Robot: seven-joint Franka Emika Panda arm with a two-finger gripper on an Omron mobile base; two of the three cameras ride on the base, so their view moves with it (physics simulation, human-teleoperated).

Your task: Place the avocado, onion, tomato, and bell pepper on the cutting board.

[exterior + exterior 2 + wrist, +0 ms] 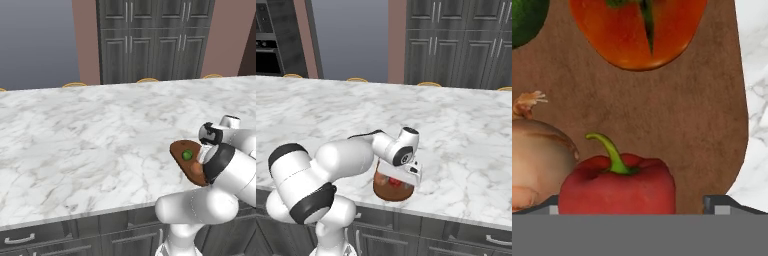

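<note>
1. The cutting board lies flat on the marble counter, near the counter's front edge and directly in front of the robot.
2. In the hand view, four items of produce rest on the board: the avocado at the upper left, the tomato at the top centre, the onion at the lower left, and the bell pepper at the bottom centre.
3. The bell pepper is red with a curved green stem. It sits just beside the onion; whether the two touch cannot be told.
4. The tomato is orange-red with a dark green stem. It is apart from the bell pepper, with bare board between them.
5. In the left base view the avocado shows as a small green ball on the board, just left of the arm.
6. The gripper hangs above the board, pointing down at it. Its two fingertips stand wide apart, one on each side of the bell pepper, released and gripping nothing.
7. In the right base view the hand covers most of the board.
</note>
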